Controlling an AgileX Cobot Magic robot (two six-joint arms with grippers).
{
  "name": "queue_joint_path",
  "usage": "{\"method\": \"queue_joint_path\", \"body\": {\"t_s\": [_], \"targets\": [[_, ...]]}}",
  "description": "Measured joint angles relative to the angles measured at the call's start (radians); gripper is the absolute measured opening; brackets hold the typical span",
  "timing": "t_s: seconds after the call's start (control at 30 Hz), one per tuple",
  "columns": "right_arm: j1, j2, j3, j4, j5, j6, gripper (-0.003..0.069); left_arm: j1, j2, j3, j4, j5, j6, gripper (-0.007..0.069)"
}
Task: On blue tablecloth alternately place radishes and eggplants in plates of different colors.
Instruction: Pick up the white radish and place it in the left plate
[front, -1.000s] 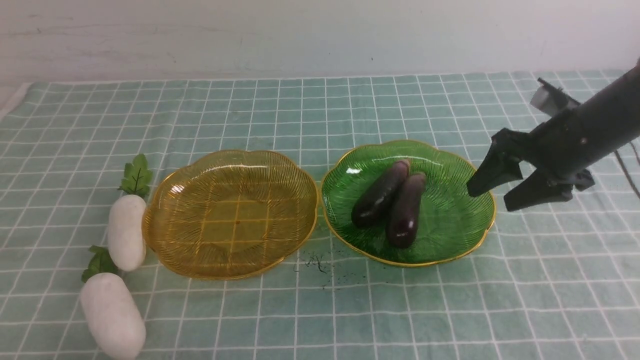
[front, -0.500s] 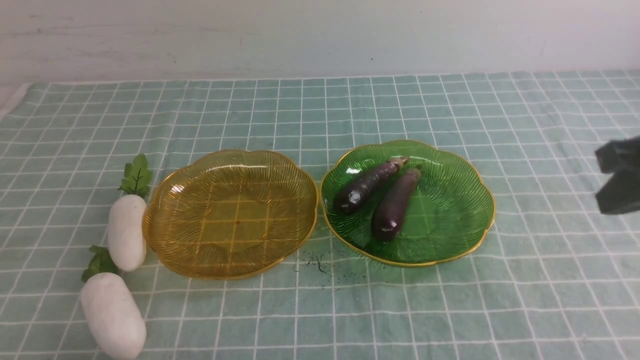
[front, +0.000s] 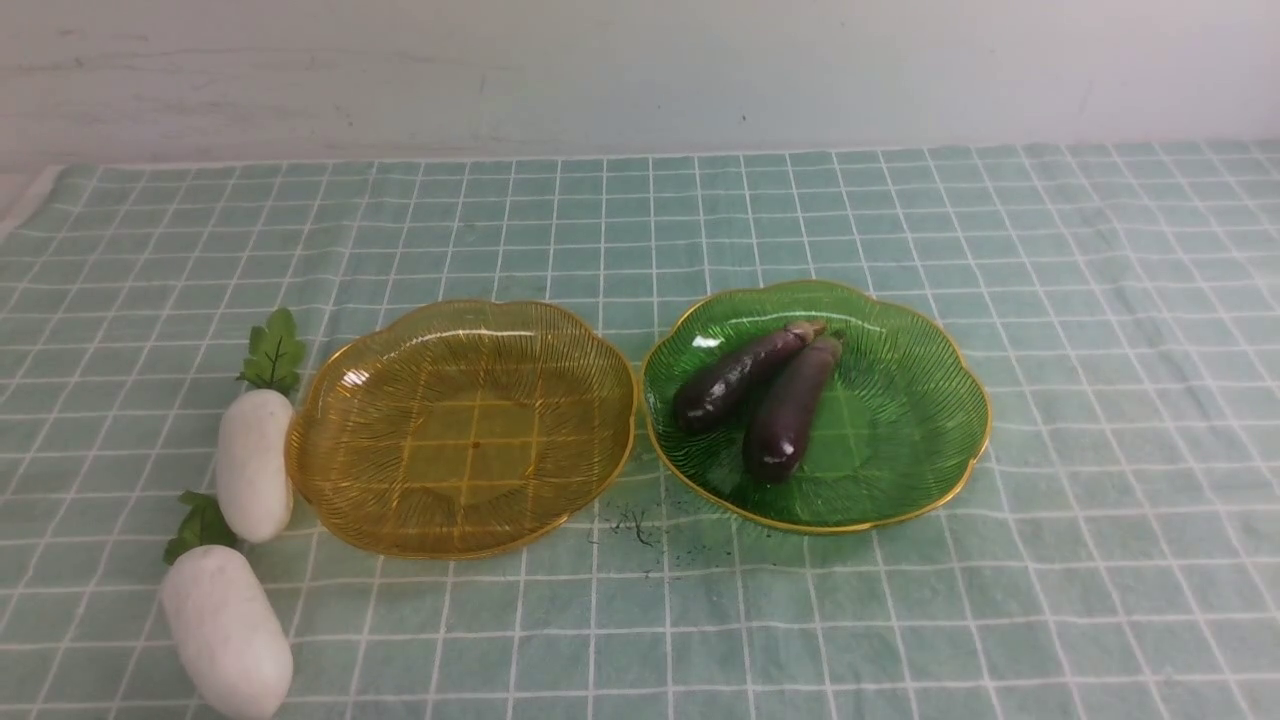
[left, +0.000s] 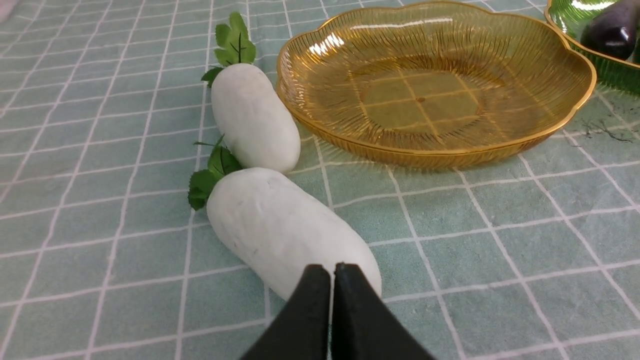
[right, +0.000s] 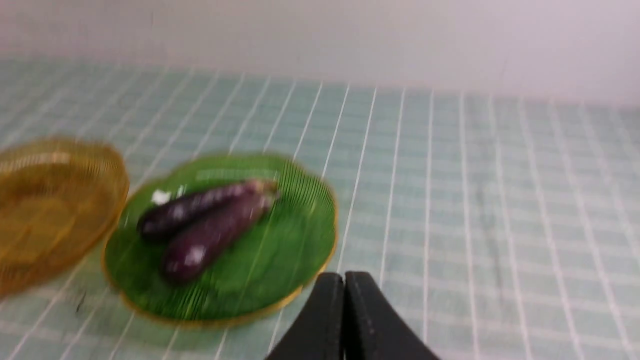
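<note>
Two dark-purple eggplants (front: 740, 375) (front: 790, 408) lie side by side in the green plate (front: 900, 440), right of centre on the blue tablecloth (front: 1100, 300). Left of it stands the amber plate (front: 460, 430), with nothing in it. Two white radishes (front: 254, 462) (front: 226, 630) with green leaves lie on the cloth just left of the amber plate. Neither arm shows in the front view. My left gripper (left: 332, 270) is shut and holds nothing, just before the nearer radish (left: 280, 225). My right gripper (right: 344, 277) is shut with nothing in it, back from the green plate (right: 280, 250).
A few dark specks (front: 635, 525) lie on the cloth between the two plates, toward the near side. A pale wall (front: 640, 70) closes off the far edge of the cloth.
My right arm has pulled back to the right and left the front view, and its gripper has shut. The eggplants have rolled a little in the green plate.
</note>
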Motion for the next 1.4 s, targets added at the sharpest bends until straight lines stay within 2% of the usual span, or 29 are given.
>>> {"method": "queue_joint_path", "body": {"t_s": [0.1, 0.2, 0.23, 0.37, 0.47, 0.57, 0.7, 0.9, 1.03, 1.2, 1.3, 1.4], "targets": [[0.000, -0.171, 0.141, 0.000, -0.165, -0.037, -0.0014, 0.000, 0.000, 0.000, -0.003, -0.001, -0.002, -0.0008], [0.000, -0.227, 0.211, 0.000, -0.205, -0.065, -0.0014, 0.000, 0.000, 0.001, -0.093, -0.032, -0.060, -0.0008], [0.000, -0.227, 0.244, 0.007, -0.215, -0.073, -0.0015, 0.000, 0.000, 0.001, -0.236, -0.084, -0.149, -0.0008], [0.000, -0.220, 0.274, 0.032, -0.230, -0.075, -0.0015, 0.000, 0.000, 0.001, -0.462, -0.152, -0.266, -0.0008], [0.000, -0.215, 0.292, 0.061, -0.255, -0.075, -0.0015, 0.000, 0.000, 0.001, -0.735, -0.219, -0.342, -0.0008], [0.000, -0.215, 0.292, 0.067, -0.262, -0.076, -0.0015, 0.000, 0.000, 0.001, -0.868, -0.256, -0.345, -0.0008], [0.000, -0.215, 0.292, 0.071, -0.264, -0.076, -0.0015, 0.000, 0.000, 0.001, -0.926, -0.306, -0.311, -0.0008], [0.000, -0.215, 0.292, 0.071, -0.265, -0.082, -0.0015, 0.000, 0.014, -0.109, -0.909, -0.199, -0.179, -0.0008], [0.000, -0.215, 0.292, 0.071, -0.269, -0.088, -0.0015, 0.000, 0.183, -0.250, -0.834, -0.093, -0.056, -0.0008], [0.000, -0.215, 0.292, 0.071, -0.270, -0.090, -0.0015, 0.000, 0.534, -0.377, -0.649, 0.147, 0.001, -0.0008], [0.000, -0.215, 0.293, 0.071, -0.270, -0.090, -0.0015, 0.000, 0.838, -0.498, -0.420, 0.346, -0.003, -0.0007], [0.000, -0.215, 0.293, 0.071, -0.270, -0.090, -0.0015, 0.000, 0.970, -0.566, -0.318, 0.404, -0.039, -0.0007]]}}
